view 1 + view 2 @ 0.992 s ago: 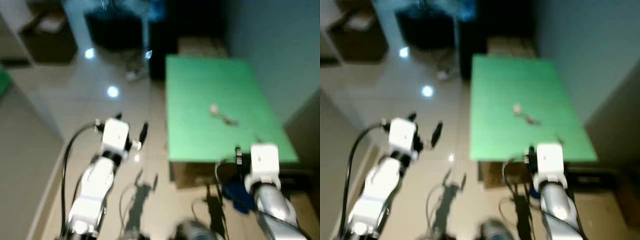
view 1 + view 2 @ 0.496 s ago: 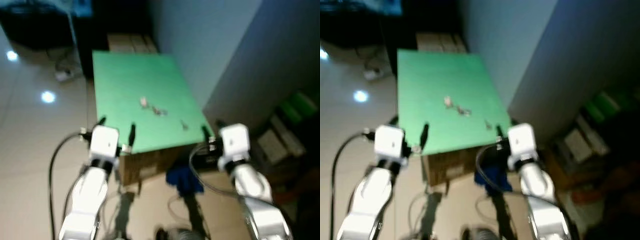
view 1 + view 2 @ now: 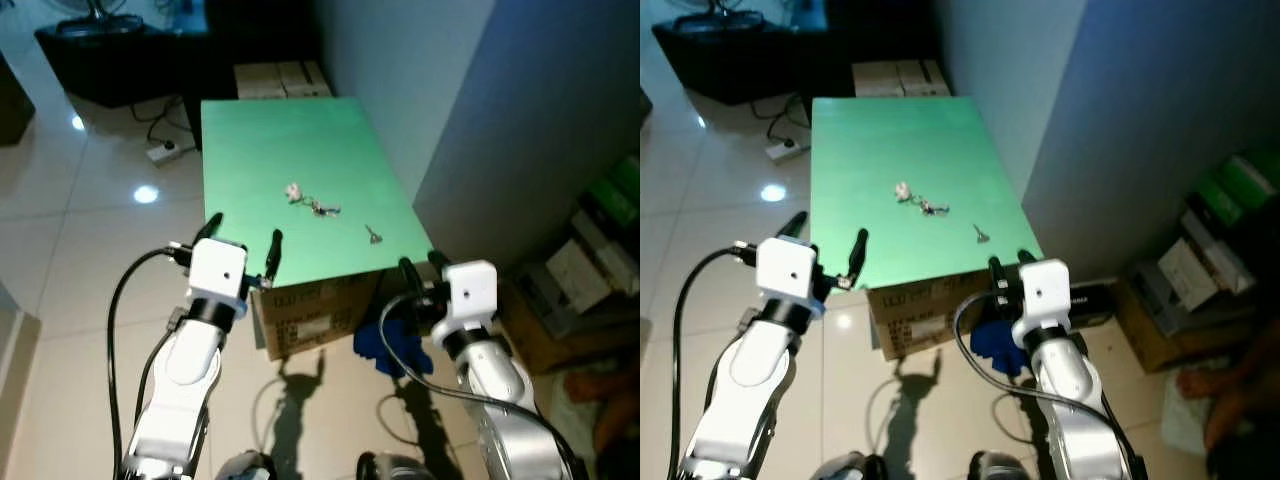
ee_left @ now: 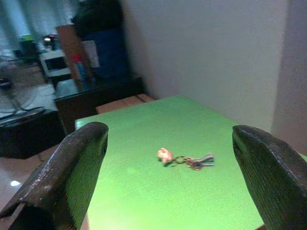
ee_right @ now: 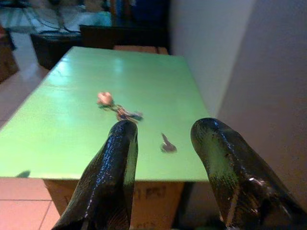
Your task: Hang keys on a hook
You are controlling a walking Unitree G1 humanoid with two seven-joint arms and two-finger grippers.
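Green bench [image 3: 290,140] ahead of me, keys [image 3: 313,203] with a pale fob lying mid-bench, a small hook nearer my right, my left fingers [image 3: 245,245] spread wide and empty at the near edge, my right fingers [image 3: 420,272] parted, empty, cardboard box [image 3: 315,305] under the bench.

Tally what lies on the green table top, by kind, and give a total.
Key bunch with pink fob: 1
Small loose piece lying apart from it, the hook: 1
Total: 2, both on the green table top.
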